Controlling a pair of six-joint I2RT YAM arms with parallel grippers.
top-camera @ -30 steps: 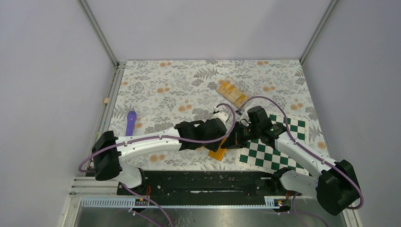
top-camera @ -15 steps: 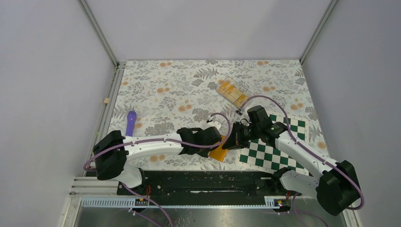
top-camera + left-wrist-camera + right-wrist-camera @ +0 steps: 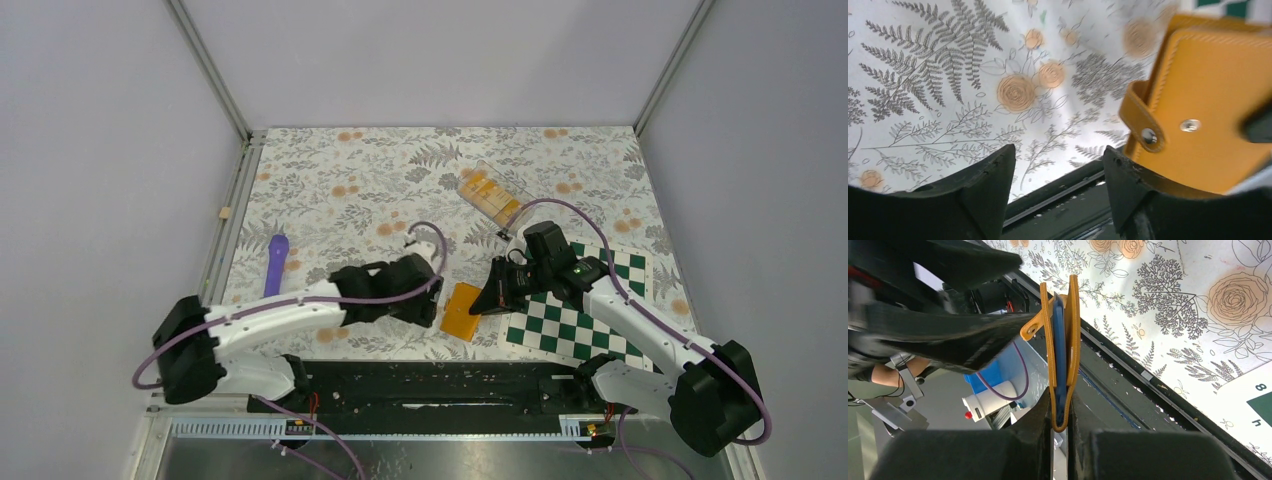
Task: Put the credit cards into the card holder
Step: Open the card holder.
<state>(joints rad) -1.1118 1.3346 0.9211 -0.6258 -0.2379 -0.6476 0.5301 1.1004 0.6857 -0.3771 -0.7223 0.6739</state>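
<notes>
– Floral-print surface, grey walls on three sides. Where is the card holder?

– Near the front edge, between the two arms. The right gripper has it pinched by one edge, jaws nearly together. In the right wrist view it is folded almost shut, with the blue lining showing in the slit.

– Does it rest on the surface?

– I cannot tell; it shows inside the near edge.

– And the left gripper?

– Jaws apart, nothing between them. It hangs just beside the holder's cover (the stud and the strap's snap show clearly in the left wrist view), not touching it.

– Credit cards?

– Orange pieces inside a clear box farther back, well apart from both grippers. How many, I cannot tell.

– Anything else?

– A green-and-white chequered board lies under the right arm, and a purple object lies at the left side.
</notes>
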